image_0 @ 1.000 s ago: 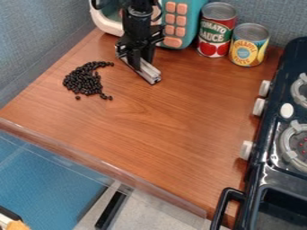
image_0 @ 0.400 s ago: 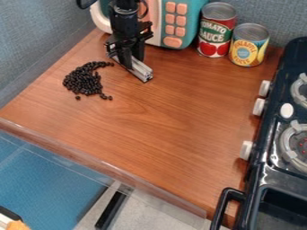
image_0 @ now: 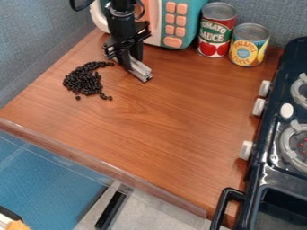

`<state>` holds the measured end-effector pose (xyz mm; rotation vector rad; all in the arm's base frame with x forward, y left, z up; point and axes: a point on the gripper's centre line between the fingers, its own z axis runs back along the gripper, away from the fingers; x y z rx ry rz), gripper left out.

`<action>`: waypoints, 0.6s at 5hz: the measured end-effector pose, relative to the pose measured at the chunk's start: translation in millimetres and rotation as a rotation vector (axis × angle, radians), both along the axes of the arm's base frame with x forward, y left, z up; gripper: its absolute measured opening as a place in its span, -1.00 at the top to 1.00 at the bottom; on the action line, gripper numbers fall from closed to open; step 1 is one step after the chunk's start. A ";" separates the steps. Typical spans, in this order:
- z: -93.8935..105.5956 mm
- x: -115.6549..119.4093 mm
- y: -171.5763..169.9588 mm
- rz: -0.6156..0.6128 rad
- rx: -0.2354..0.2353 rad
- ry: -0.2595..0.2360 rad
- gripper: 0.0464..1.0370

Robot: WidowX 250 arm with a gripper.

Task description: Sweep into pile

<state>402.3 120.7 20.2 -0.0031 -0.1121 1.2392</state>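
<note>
In the camera view, a pale metal bar point(image_0: 141, 72) is being pinched by the gripper point(image_0: 130, 63), just to the right of the black beans point(image_0: 83, 82). Compared with a second ago, the bar is being held closer to the beans, having been shifted leftward and a little up the view; since the last earlier frame, hardly any shift is being seen. The beans themselves are lying as they were, so nothing is being gathered so far, and the shift is being read as a lining-up for a stroke. Most of the beans are already being kept together in one heap on the wooden surface point(image_0: 162, 121), while a thin tail is trailing from its upper right and a few strays are being left just below it. A short push inward from those fringes is probably being called for, since the heap could be spread by a hard one. Part of the bar is being hidden by the gripper, and the arm is being cut off by the top edge. Whether the bar is touching the surface is not being made clear.
</note>
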 end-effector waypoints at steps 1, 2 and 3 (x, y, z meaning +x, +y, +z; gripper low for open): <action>-0.2 -12.0 7.0 0.042 -0.008 -0.006 0.39; -0.1 -23.7 11.7 0.074 -0.020 -0.010 0.39; 0.2 -33.2 15.5 0.102 -0.034 -0.006 0.39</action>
